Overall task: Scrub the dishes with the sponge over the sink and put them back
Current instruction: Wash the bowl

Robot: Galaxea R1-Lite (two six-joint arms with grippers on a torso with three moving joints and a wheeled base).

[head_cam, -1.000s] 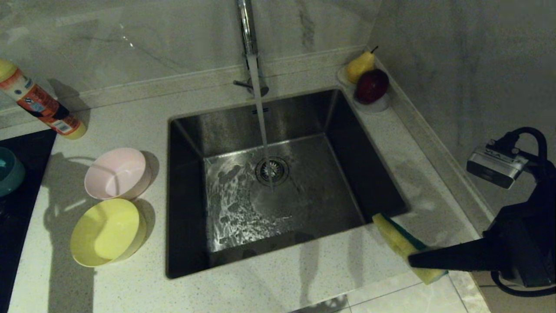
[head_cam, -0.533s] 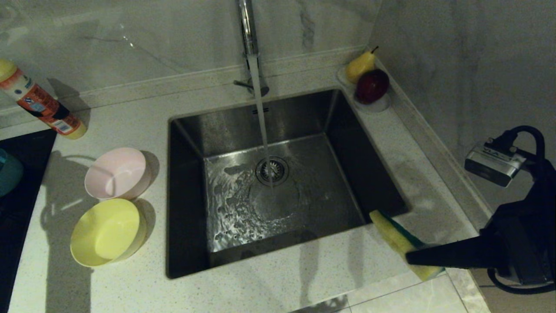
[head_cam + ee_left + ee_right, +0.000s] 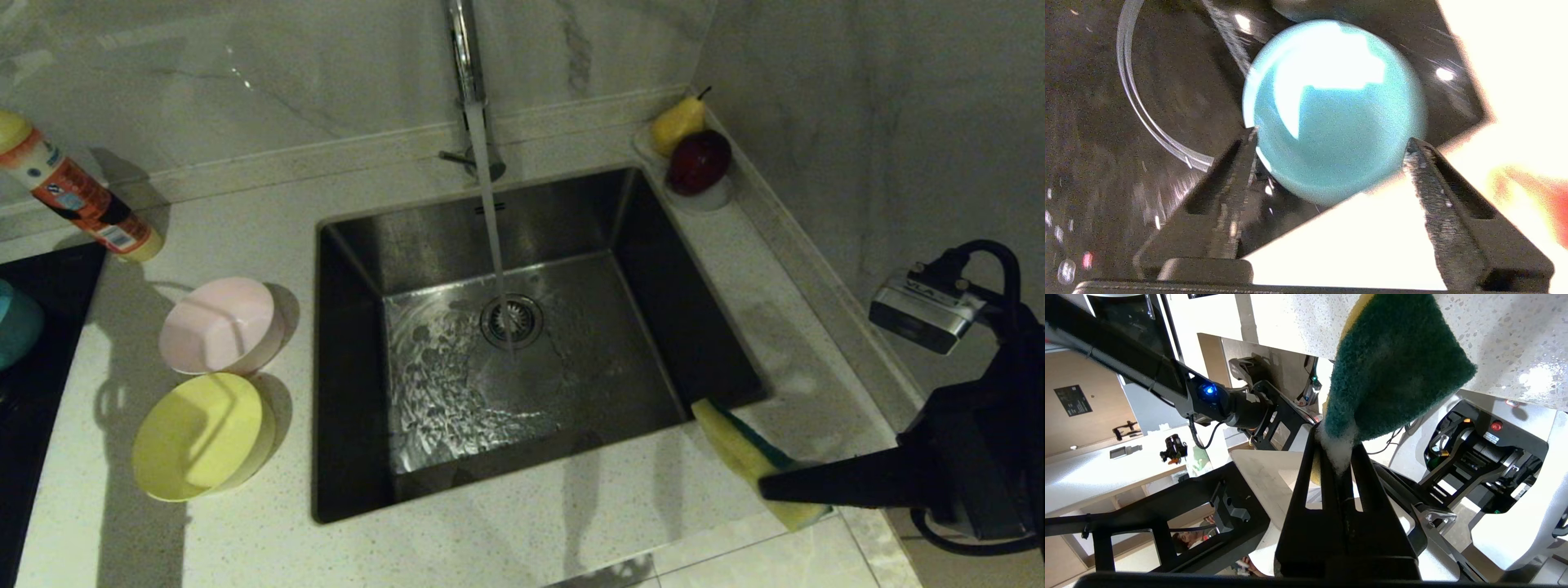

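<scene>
Sink (image 3: 367, 245) catches tap water; right gripper (image 3: 1337, 451) pinches sponge (image 3: 1392, 371); left gripper (image 3: 1331, 143) wide beside teal bowl (image 3: 1331, 110).

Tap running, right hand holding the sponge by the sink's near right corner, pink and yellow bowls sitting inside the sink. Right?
Not quite. The head view shows the pink bowl and yellow bowl on the counter left of the sink, not inside it. The right hand does hold the sponge there.

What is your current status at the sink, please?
Left pincer open over teal bowl. Right pincer shut on sponge, beside sink. Tap running; nothing blocking.
</scene>
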